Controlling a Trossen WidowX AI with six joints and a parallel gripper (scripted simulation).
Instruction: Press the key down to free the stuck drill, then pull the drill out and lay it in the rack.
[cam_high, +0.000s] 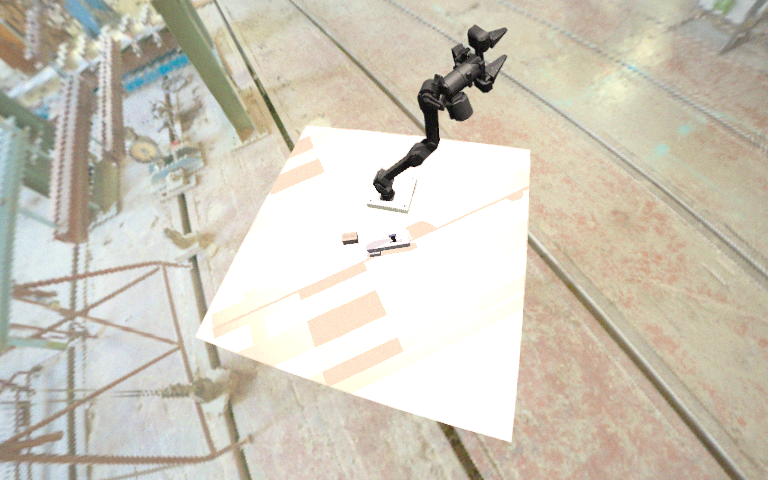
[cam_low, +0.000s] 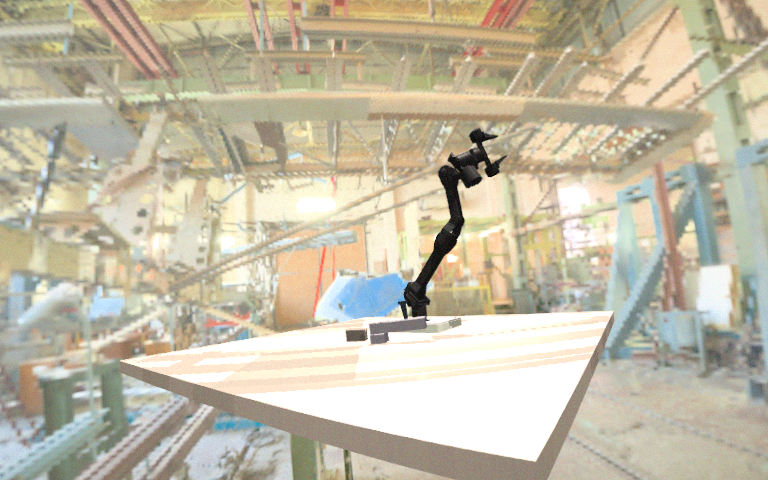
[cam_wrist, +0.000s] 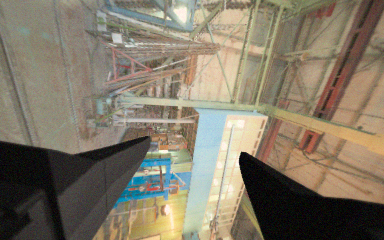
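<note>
My gripper (cam_high: 505, 43) (cam_low: 501, 146) (cam_wrist: 194, 148) is open and empty, raised high above the table and pointing away from the objects. A long grey block (cam_high: 387, 243) (cam_low: 397, 325) lies on the table in front of the arm's base. A small dark upright piece (cam_high: 392, 237) (cam_low: 403, 308) stands at it. A small grey block (cam_high: 374, 253) (cam_low: 378, 338) sits against its near side. A small brown block (cam_high: 349, 238) (cam_low: 356, 335) lies to the left, apart. Which of these are the drill, key and rack I cannot tell. None shows in the wrist view.
The arm stands on a pale base plate (cam_high: 403, 199) (cam_low: 447, 325) behind the blocks. The table (cam_high: 453, 339) (cam_low: 464, 407) is pale with tan patches, and its edges drop off on all sides. The wrist view shows only the fingers and the hall.
</note>
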